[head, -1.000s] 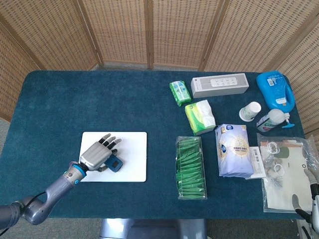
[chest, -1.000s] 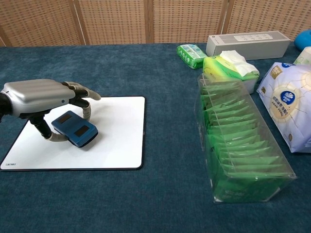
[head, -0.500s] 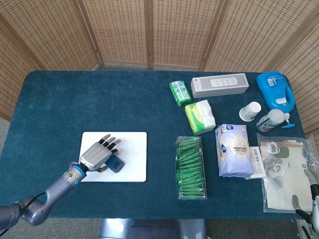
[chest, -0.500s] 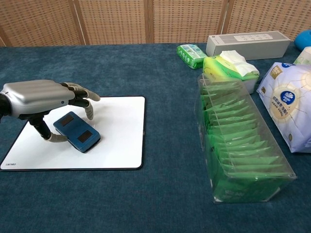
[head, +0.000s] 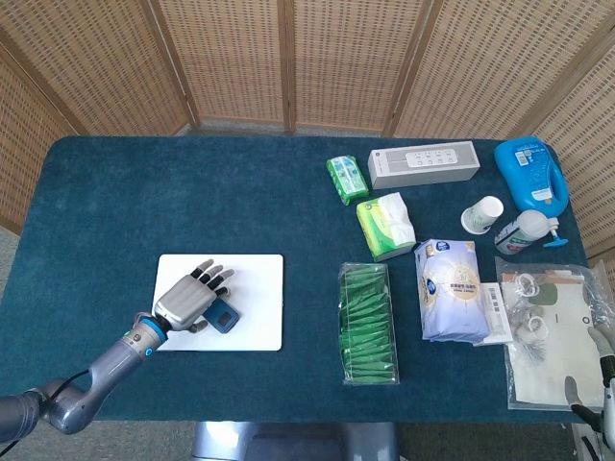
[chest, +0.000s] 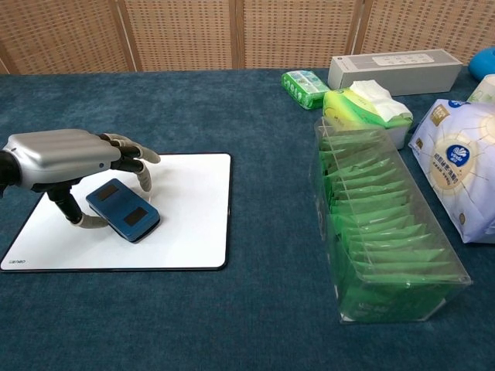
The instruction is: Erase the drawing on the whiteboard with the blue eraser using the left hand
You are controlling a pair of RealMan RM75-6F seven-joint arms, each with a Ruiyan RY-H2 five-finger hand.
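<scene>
Left hand spread loosely above blue eraser, holding nothing; eraser flat on whiteboard, left of centre. Bare board rightward to edge. Right hand mostly cropped, state unclear.

light: bright, even, diffuse; shadows: soft, faint under silver left hand on white rectangular whiteboard; focus: sharp; glare: mild on clear plastic packet box

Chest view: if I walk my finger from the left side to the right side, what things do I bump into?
Left hand → blue eraser on the whiteboard → clear box of green packets → white bag with a blue circle.
</scene>
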